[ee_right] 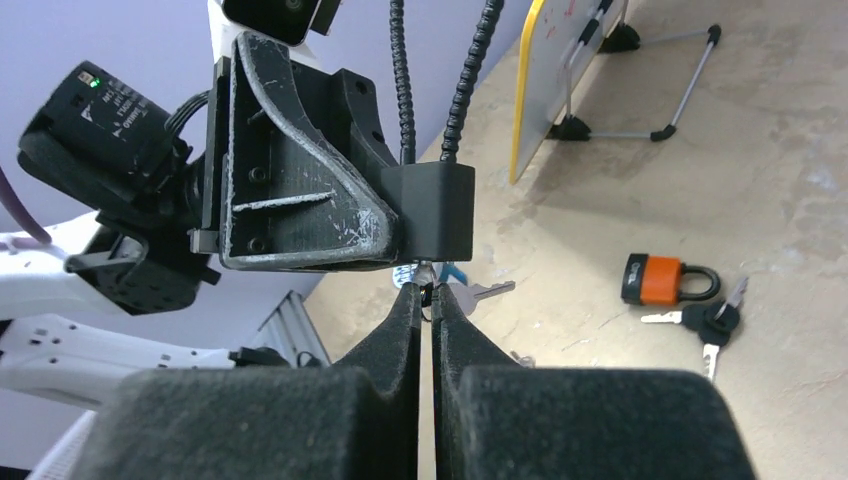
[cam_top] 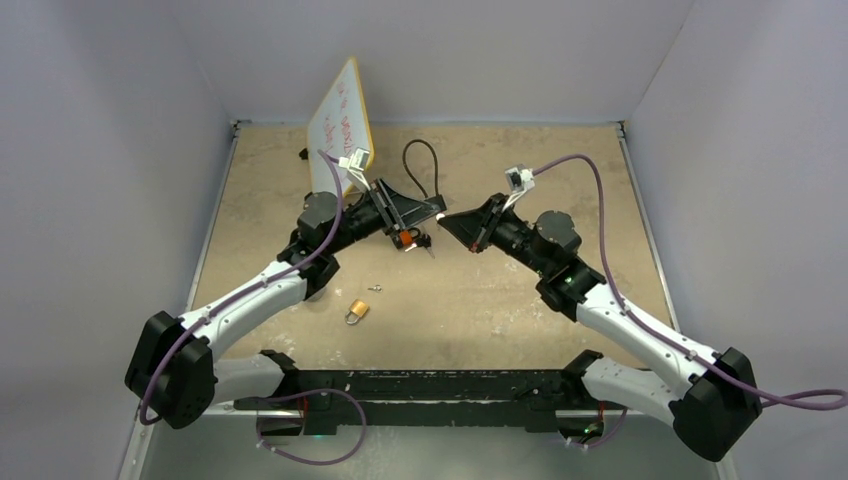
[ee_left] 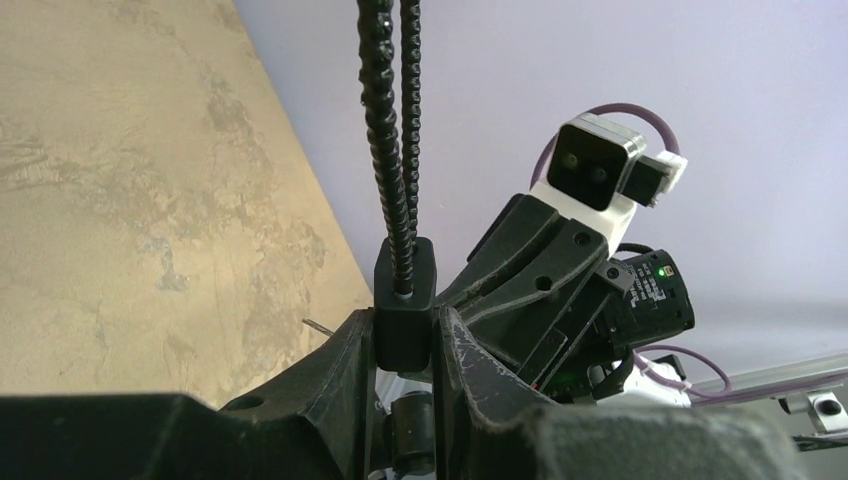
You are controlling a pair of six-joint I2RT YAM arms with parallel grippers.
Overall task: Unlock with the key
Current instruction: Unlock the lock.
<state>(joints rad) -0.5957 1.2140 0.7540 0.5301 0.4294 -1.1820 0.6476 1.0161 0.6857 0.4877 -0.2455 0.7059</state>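
A black cable lock body (ee_right: 432,208) with a black ribbed cable (ee_right: 468,70) is held off the table by my left gripper (ee_left: 405,325), which is shut on it; one of its fingers (ee_right: 300,200) shows in the right wrist view. My right gripper (ee_right: 425,290) is shut on a small metal key (ee_right: 425,272), whose tip meets the underside of the lock body. In the top view the two grippers meet tip to tip, left (cam_top: 430,207) and right (cam_top: 446,217), with the cable loop (cam_top: 420,160) behind. How far the key sits in is hidden.
An orange padlock (ee_right: 660,280) with black-headed keys (ee_right: 716,320) lies on the table under the grippers. A brass padlock (cam_top: 357,312) and a small key (cam_top: 375,289) lie nearer the arms. A white board on a stand (cam_top: 340,125) is at the back left.
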